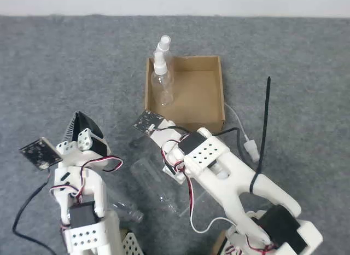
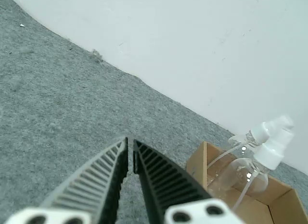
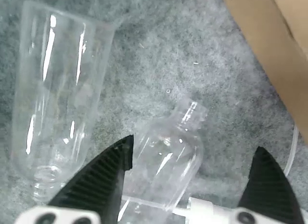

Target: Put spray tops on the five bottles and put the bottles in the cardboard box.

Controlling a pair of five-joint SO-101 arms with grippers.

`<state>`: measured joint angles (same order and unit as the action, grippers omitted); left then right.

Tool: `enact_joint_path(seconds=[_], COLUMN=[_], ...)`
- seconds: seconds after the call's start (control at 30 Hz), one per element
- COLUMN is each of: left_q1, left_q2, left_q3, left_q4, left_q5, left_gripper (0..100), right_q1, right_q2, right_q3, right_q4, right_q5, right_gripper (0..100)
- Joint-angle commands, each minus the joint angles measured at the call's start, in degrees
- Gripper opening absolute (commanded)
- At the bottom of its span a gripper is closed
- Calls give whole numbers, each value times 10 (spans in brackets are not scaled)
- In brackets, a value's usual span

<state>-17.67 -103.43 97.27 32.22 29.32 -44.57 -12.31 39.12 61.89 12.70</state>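
The small clear plastic bottle with no top (image 3: 166,159) lies on its side on the grey carpeted table (image 1: 60,63), between the spread jaws of the right gripper (image 3: 192,148), which grip nothing. Its long axis runs at a slant to the gripper, with the threaded neck leading toward the wall of the brown cardboard box (image 3: 269,36) just beyond. The jaws stand either side of its body, so to my eye a plain close would catch it around the middle.

Just beside it lies a larger clear uncapped bottle (image 3: 57,99). A third clear bottle (image 1: 130,212) lies near the base of the left arm. The left gripper (image 2: 131,144) has its jaws pressed together and holds nothing. It is raised over the carpet well left of the box, so the right arm is far the nearer.

By my count there are two capped spray bottles (image 1: 162,80) standing in the box's far left corner and three uncapped bottles on the carpet. One loose white spray top with its tube (image 1: 251,150) lies just right of the box.
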Motion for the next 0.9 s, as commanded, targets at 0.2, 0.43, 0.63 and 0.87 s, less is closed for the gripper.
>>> enact_joint_path(seconds=[0.2,0.43,0.63,0.87], left_q1=[-3,-3,-3,-3], left_q2=[-10,-10,-10,-10], left_q3=[-7,-7,-7,-7], left_q4=[-14,-14,-14,-14], left_q5=[-5,-5,-5,-5], left_gripper=[15,15,15,15], right_q1=[-4,-4,-4,-3], right_q2=[-25,31,58,57], right_q3=[19,11,-4,-7], right_q4=[-13,-24,-19,-12], right_q5=[-62,-85,-90,-85], right_gripper=[314,245,241,110])
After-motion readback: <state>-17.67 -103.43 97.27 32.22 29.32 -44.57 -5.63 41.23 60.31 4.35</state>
